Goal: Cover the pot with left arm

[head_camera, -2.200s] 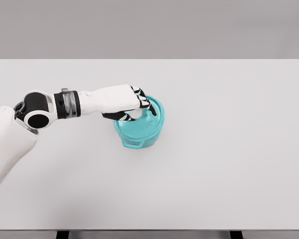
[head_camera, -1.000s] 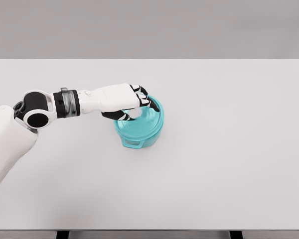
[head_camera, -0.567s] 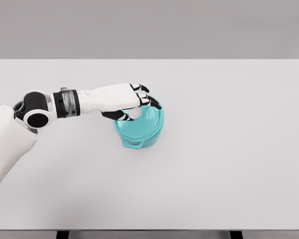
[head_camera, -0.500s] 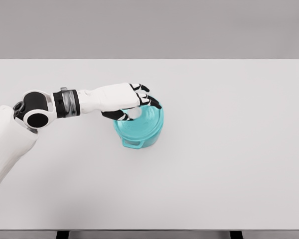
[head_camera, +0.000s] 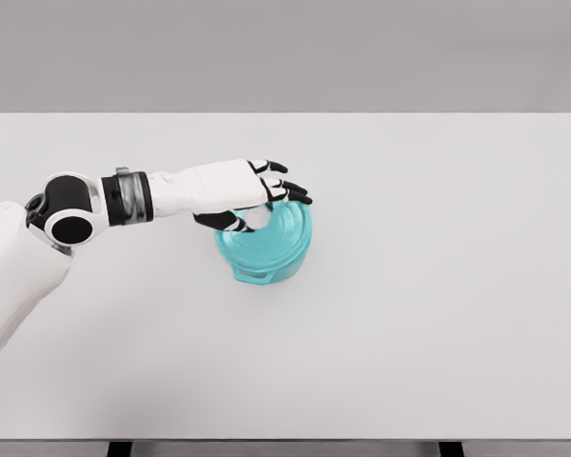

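Observation:
A teal pot (head_camera: 264, 261) stands on the white table (head_camera: 438, 286), left of the middle, with its teal lid (head_camera: 276, 234) lying flat on top. My left hand (head_camera: 266, 202) hovers over the lid's upper left part, around the knob. Its fingers (head_camera: 293, 193) are spread out straight and the thumb (head_camera: 230, 222) is apart from them, holding nothing. The knob shows between the thumb and the fingers. My left arm (head_camera: 95, 205) comes in from the left edge. The right arm is out of view.
A small handle (head_camera: 252, 276) sticks out of the pot at its front left. The table's far edge (head_camera: 285, 114) meets a grey wall.
The fingers, curled on the lid's knob earlier, have spread open and let go. The lid still lies flat on the pot. The arm has barely moved.

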Controlling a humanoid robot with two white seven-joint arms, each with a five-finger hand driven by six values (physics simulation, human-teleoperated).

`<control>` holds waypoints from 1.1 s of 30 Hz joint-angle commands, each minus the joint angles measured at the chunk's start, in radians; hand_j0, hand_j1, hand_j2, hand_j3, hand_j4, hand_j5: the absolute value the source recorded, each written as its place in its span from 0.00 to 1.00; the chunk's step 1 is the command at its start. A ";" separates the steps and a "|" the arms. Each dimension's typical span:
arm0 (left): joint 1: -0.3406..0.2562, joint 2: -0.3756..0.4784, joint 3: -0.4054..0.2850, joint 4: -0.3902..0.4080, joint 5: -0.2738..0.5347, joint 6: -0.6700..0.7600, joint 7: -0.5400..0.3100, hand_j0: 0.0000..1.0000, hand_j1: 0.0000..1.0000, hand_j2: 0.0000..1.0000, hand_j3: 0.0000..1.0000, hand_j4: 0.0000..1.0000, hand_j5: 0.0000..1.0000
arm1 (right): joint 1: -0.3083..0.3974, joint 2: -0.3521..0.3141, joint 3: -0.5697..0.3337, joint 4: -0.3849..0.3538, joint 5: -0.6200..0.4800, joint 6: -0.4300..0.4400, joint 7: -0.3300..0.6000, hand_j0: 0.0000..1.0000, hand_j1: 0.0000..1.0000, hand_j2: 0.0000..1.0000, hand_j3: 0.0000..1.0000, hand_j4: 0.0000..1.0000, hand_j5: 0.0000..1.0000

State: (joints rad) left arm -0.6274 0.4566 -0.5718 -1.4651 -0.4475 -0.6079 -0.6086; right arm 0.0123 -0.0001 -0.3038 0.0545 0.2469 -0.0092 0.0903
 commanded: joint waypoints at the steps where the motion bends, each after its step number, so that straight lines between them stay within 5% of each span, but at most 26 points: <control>1: 0.000 0.001 0.000 0.000 -0.005 -0.003 -0.002 1.00 1.00 1.00 1.00 1.00 1.00 | 0.000 0.000 0.000 0.001 0.000 0.000 0.000 1.00 1.00 1.00 1.00 1.00 1.00; 5: 0.002 0.002 0.001 0.000 -0.005 -0.003 -0.002 0.92 0.92 0.92 0.92 0.92 0.92 | 0.000 0.000 0.000 0.001 0.000 0.000 0.000 1.00 1.00 1.00 1.00 1.00 1.00; 33: -0.002 0.004 0.003 -0.004 0.003 -0.003 -0.002 1.00 1.00 1.00 1.00 1.00 1.00 | 0.000 0.000 0.000 -0.001 0.000 0.000 0.000 1.00 1.00 1.00 1.00 1.00 1.00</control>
State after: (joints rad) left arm -0.6274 0.4600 -0.5686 -1.4697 -0.4447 -0.6105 -0.6107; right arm 0.0123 -0.0001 -0.3038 0.0544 0.2469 -0.0092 0.0904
